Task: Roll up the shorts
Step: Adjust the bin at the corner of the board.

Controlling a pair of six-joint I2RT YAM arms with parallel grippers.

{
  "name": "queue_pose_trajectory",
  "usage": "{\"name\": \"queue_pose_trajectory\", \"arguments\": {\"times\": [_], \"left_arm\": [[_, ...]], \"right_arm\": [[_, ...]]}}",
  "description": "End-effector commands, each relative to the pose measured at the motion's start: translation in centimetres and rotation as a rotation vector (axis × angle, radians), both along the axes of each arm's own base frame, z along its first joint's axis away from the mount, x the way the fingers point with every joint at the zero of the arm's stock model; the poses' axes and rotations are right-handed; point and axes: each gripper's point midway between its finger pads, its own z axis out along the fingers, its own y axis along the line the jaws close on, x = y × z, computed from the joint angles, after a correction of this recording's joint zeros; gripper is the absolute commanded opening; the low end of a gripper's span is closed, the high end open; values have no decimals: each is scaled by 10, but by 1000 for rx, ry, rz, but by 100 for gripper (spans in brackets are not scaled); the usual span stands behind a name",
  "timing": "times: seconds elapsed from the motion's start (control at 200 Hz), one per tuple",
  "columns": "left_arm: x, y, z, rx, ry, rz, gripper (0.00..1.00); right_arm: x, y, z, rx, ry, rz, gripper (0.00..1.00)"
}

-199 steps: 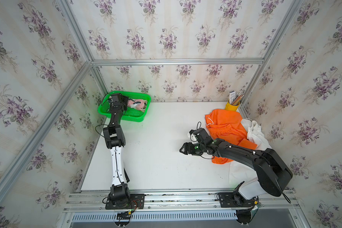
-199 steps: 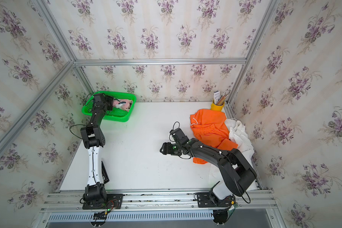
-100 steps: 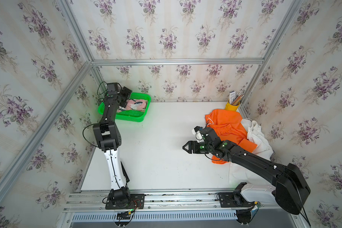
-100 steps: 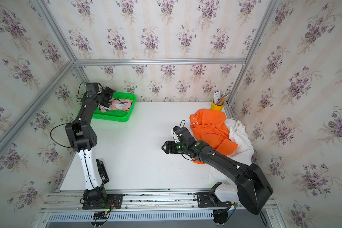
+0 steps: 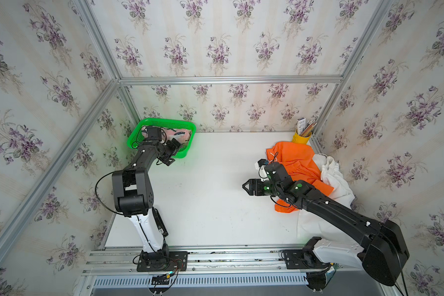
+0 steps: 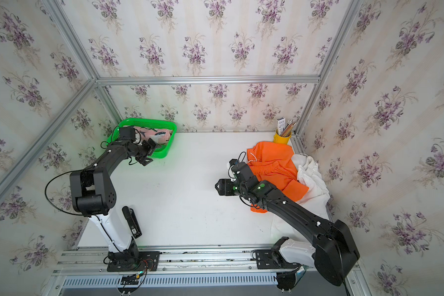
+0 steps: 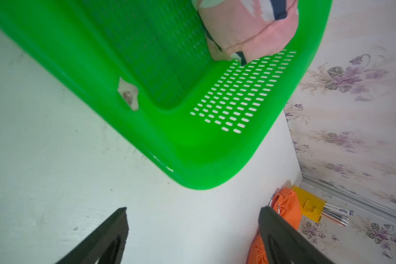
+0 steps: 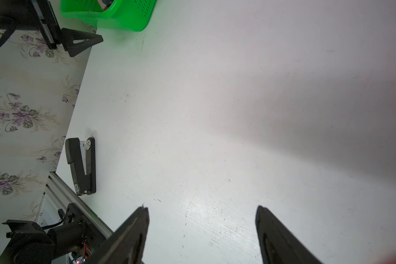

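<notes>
- I'm hovering my left end effector (image 7: 192, 211) beside the corner of the green basket (image 5: 164, 120) at ten o'clock on the desk (image 5: 210, 205). Its jaws are gaping wide and gripping nothing.
- The pink printed shorts (image 7: 249, 25) are lying bundled inside that basket.
- I'm holding my right end effector (image 8: 201, 209) over bare desk, jaws spread wide and empty.
- It's sitting just off the nine o'clock edge of the orange shorts (image 5: 297, 159).
- Those are lying crumpled at three o'clock, overlapping the white shorts (image 5: 331, 176) by the wall.
- I'm expecting light, limp cloth that's going to slump and bunch rather than slide flat.
- I'm judging the gathered waistband the best pinch, being thicker than the legs.
- I'm watching that overlap, since tugging orange may be dragging white along.
</notes>
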Motion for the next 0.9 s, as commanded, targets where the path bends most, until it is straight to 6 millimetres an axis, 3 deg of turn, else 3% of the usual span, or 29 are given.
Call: {"name": "queue_pose_trajectory", "arguments": {"times": [0.0,0.23,0.265,0.28,0.47,0.574,0.684,0.899], "left_arm": [[22,1,-3,10,-60,-21,91],[78,-2,-6,21,-159,-54,74],[84,-6,-7,15,-167,-64,74],[86,-6,-7,12,-171,-65,73],[107,-26,-3,-47,-244,-144,80],[94,-29,6,-31,-256,-172,82],[67,-34,18,-7,-240,-207,84],[-2,-60,30,33,-202,-290,87]], "right_arm": [[7,-10,1,-53,-20,-7,79],[30,-37,-8,-84,-25,-112,79],[33,-39,-10,-91,-22,-118,79],[41,-50,-11,-95,-21,-157,79],[81,-97,-18,-249,-65,-314,80],[105,-123,-33,-348,-59,-375,80],[131,-144,-51,-483,-43,-404,79],[175,-149,-91,-609,1,-375,78]]}}
